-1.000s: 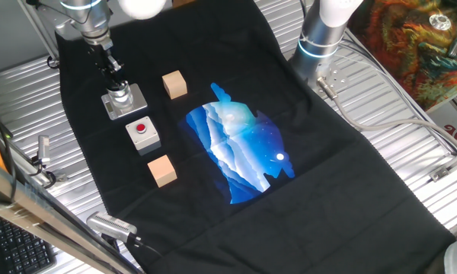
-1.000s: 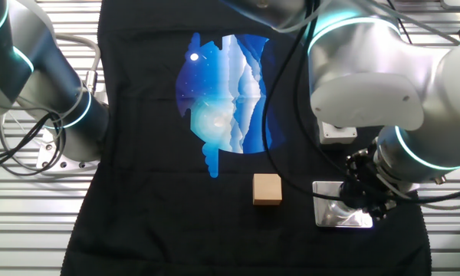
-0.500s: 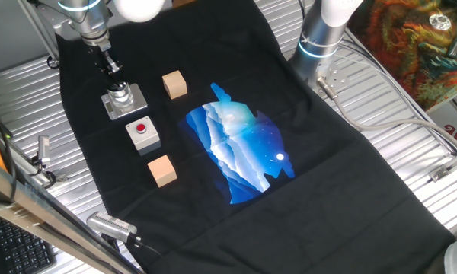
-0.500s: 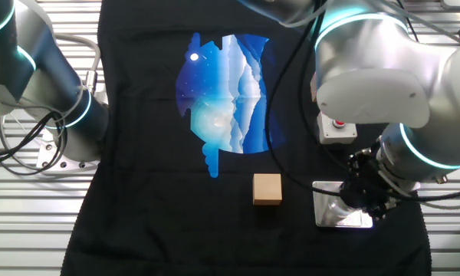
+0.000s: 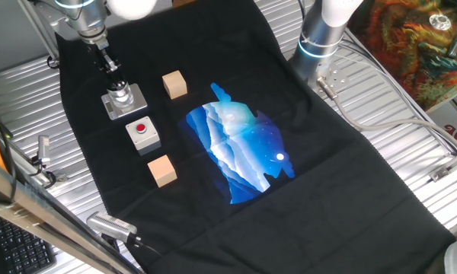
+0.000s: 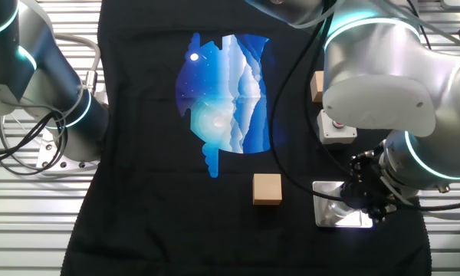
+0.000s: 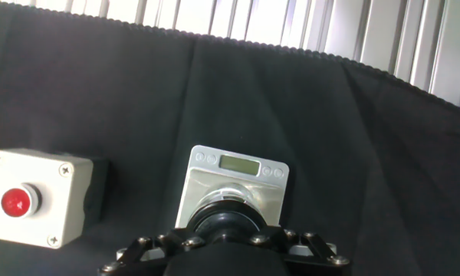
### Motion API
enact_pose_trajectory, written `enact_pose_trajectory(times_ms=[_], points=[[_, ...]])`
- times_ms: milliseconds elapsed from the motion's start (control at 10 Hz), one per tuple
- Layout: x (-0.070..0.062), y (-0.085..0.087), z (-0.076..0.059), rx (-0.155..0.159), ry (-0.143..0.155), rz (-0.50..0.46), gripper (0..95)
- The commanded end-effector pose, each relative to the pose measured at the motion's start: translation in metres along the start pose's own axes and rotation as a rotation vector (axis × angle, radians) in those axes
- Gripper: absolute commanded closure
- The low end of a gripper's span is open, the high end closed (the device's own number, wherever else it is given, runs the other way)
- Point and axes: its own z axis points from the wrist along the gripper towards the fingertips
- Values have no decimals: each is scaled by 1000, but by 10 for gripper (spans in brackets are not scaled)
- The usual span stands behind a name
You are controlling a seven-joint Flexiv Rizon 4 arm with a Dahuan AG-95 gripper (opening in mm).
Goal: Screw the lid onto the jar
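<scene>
Seemingly the lid [image 7: 228, 222] already sat on the jar [image 5: 120, 95], directly below the gripper [image 5: 113, 74]. Whether the fingers were clamped on it could not be told. How far it was threaded was hidden; tightening probably remained, then release.

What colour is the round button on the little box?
Red, on a pale grey box; the button shows best in the hand view.

A grey box with a red button [image 5: 142, 134] sits just beside the gripper; two wooden cubes [image 5: 174, 84] lie near.
</scene>
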Motion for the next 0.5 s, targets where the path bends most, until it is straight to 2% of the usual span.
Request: enact_pose_trajectory(times_ms=[100, 300, 500], points=[[2, 1, 1, 28, 16, -17, 950], [2, 1, 1, 14, 9, -9, 950], [2, 1, 1, 19, 12, -9, 950]])
